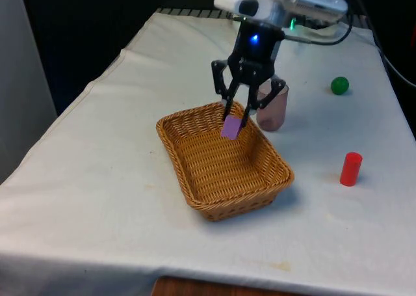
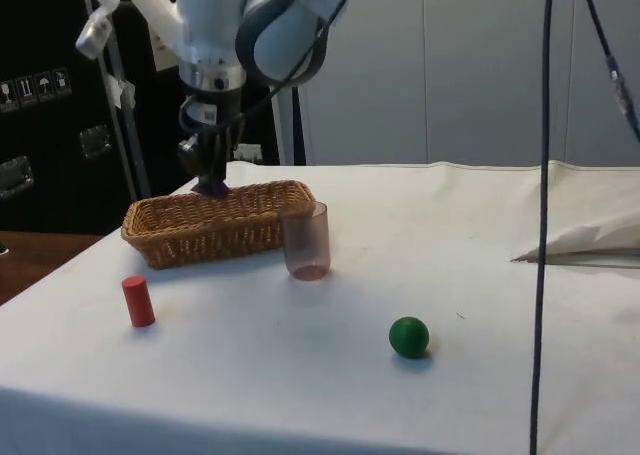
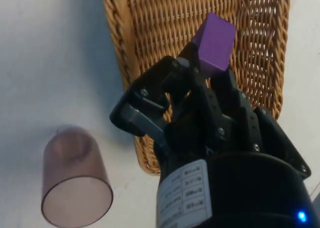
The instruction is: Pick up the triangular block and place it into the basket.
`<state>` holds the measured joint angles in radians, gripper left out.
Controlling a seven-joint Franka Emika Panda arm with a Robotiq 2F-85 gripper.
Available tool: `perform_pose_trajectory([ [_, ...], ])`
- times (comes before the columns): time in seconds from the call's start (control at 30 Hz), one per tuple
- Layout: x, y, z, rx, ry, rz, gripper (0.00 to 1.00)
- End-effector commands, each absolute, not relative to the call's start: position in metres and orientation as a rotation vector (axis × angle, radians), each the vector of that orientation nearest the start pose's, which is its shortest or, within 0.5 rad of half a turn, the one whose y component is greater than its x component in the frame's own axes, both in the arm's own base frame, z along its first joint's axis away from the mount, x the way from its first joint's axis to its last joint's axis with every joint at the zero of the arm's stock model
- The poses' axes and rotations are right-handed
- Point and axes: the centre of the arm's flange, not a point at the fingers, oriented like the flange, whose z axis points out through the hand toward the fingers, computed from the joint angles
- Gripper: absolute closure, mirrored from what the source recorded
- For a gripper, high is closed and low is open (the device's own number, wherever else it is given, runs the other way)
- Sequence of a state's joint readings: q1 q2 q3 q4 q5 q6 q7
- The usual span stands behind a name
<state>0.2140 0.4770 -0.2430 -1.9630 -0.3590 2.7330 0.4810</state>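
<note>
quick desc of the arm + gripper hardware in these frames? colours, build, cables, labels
White glossy arm with rounded link housings and a grey joint section; a dark cable loops off it. The gripper is black, with linkage-style fingers pinned by small silver screws, and a white printed label on its body; the text is too small to read.

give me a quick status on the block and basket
Tool shut on purple block, held over the basket. Block not yet released. Pink cup beside basket, clear of the drop.

Purple block, tan woven basket, pinkish translucent cup, green ball, red cylinder, white cloth.
</note>
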Motion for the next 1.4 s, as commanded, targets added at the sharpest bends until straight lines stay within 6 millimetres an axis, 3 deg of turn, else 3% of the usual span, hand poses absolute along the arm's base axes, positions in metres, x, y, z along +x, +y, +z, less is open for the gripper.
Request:
perform_pose_trajectory([
  [0.0,0.645,0.001,0.257,-3.290,0.256,-0.577,0.67],
  [0.1,0.648,-0.004,0.254,-3.302,0.268,-0.581,0.67],
  [0.37,0.655,-0.029,0.217,-3.278,0.289,-0.565,0.67],
  [0.77,0.656,-0.033,0.213,-3.277,0.299,-0.573,0.64],
  [1.0,0.656,-0.033,0.213,-3.280,0.301,-0.575,0.28],
  [1.07,0.656,-0.033,0.213,-3.280,0.301,-0.575,0.23],
  [1.17,0.656,-0.033,0.213,-3.281,0.299,-0.575,0.03],
  [1.37,0.657,-0.033,0.216,-3.280,0.300,-0.580,0.00],
])
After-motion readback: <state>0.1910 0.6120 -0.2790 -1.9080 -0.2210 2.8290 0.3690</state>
